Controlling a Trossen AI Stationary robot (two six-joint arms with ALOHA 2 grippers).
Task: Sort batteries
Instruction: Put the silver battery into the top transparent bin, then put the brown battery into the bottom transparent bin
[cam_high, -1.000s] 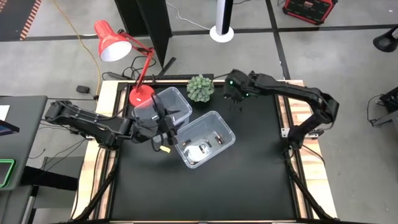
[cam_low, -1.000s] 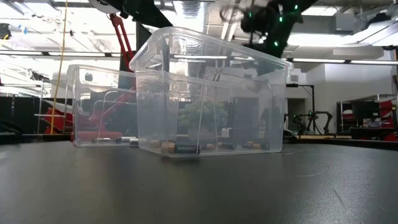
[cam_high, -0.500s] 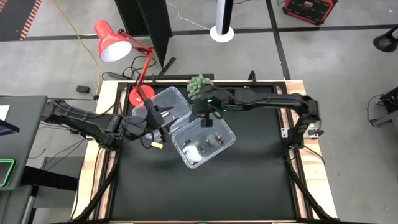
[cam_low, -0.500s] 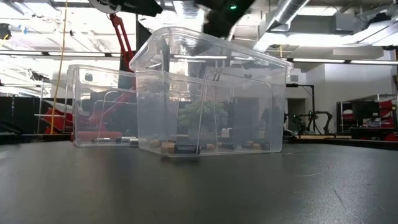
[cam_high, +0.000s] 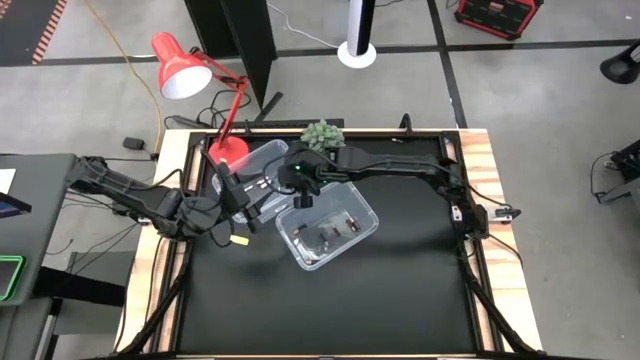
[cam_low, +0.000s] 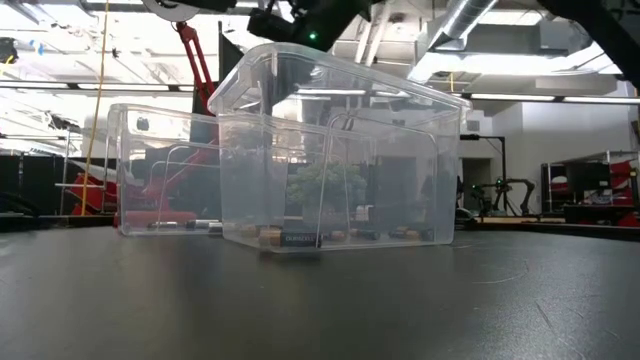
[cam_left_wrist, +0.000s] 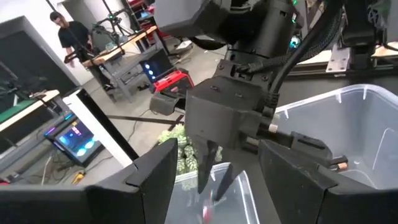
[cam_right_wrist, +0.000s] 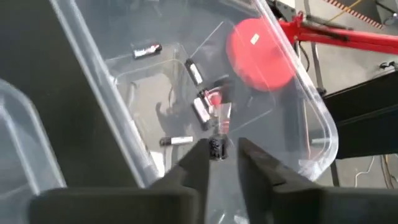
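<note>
Now right gripper (cam_right_wrist: 217, 163) part-open, dark battery (cam_right_wrist: 216, 148) between fingertips; left gripper (cam_left_wrist: 214, 180) part-open, empty.

Both arms are showing as dark, slender, jointed links with boxy matte-black housings. A green light is glowing on the right arm's wrist near the right tool (cam_high: 298, 196). Black cables are looping along it. The left tool (cam_high: 243, 190) is wearing two broad dark fingers (cam_left_wrist: 155, 177).

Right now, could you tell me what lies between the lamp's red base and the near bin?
In the high view, the far clear bin sits there, with the right pincer above it.
</note>
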